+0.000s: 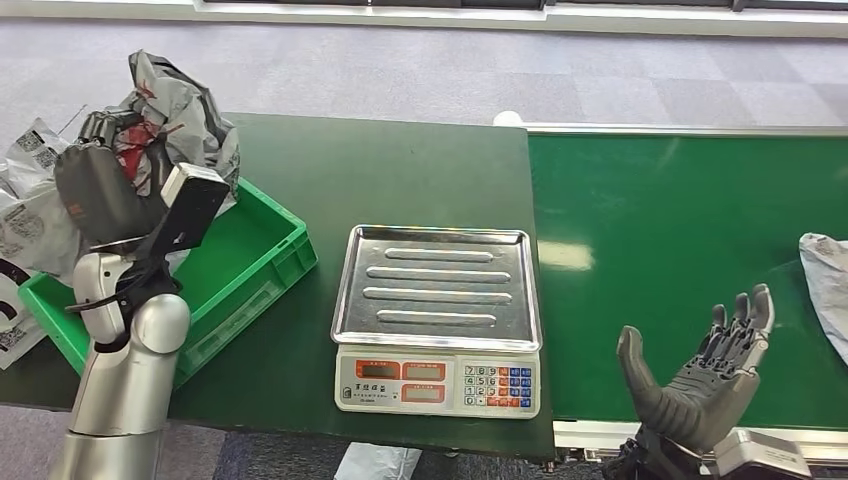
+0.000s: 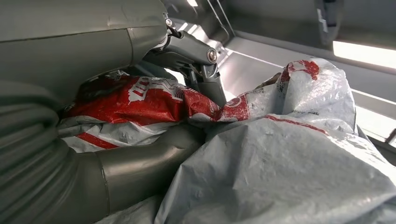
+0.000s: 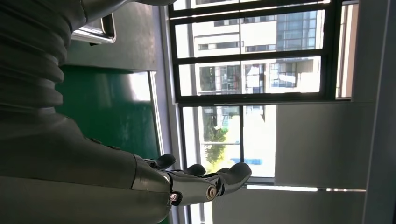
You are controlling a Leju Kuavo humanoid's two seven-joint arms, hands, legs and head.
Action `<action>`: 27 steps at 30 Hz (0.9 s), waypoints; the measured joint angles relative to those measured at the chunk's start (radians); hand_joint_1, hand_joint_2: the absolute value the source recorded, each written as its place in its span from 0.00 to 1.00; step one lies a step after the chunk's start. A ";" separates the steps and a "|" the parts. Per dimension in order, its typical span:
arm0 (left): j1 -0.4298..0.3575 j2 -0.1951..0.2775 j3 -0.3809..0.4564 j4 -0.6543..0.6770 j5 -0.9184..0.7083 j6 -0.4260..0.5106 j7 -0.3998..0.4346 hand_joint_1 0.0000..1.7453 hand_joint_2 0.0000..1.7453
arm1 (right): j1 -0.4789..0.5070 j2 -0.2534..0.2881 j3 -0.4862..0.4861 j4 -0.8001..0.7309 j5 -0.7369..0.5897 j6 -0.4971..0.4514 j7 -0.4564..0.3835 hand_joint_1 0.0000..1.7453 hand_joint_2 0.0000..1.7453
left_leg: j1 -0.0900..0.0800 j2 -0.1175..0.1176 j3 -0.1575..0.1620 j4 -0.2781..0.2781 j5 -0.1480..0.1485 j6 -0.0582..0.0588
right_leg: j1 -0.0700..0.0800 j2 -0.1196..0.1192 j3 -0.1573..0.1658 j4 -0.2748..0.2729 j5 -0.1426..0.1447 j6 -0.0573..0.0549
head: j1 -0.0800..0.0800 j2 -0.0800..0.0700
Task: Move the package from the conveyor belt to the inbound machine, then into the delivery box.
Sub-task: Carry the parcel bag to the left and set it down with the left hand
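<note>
Right hand (image 1: 705, 375) hovers at about five o'clock in the head view, palm up and fingers spread wide, holding nothing, above the near edge of the green conveyor belt (image 1: 680, 250). At nine o'clock the left hand (image 1: 105, 175) is raised over the green delivery box (image 1: 250, 270) and grips the package (image 1: 175, 110), a crumpled grey plastic mailer with red print; in the left wrist view the package (image 2: 280, 154) bulges between the thumb and the darker fingers (image 2: 196, 51), which close over it. At six o'clock, between the two arms, the inbound machine (image 1: 437, 320), a scale with a bare ribbed steel pan and a keypad, sits on the dark green counter (image 1: 400, 170). At three o'clock a second grey parcel (image 1: 828, 280) lies on the belt at the picture's edge. At ten o'clock, beyond the box, more grey bags (image 1: 30, 200) lie beside the counter.
</note>
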 joint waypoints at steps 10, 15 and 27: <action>-0.046 0.037 0.093 0.090 -0.042 0.002 0.015 1.00 1.00 | -0.022 -0.023 0.028 0.011 -0.021 0.000 0.007 0.00 1.00 | 0.000 0.000 0.000 0.000 0.000 -0.001 | 0.000 0.000 -0.001 0.000 0.000 0.000 | 0.000 0.000; -0.123 0.058 0.118 0.218 -0.122 -0.037 0.031 0.37 1.00 | -0.039 -0.045 0.056 0.023 -0.041 0.003 0.008 0.00 1.00 | 0.000 0.000 -0.001 0.000 0.001 -0.002 | 0.001 0.000 -0.001 0.000 0.002 -0.002 | 0.000 0.000; -0.139 0.067 0.125 0.290 -0.165 -0.074 0.037 0.00 1.00 | -0.058 -0.058 0.084 0.046 -0.021 0.062 0.027 0.00 1.00 | 0.000 0.001 -0.002 0.000 0.001 -0.002 | 0.001 0.001 -0.003 0.000 0.002 -0.003 | 0.000 0.000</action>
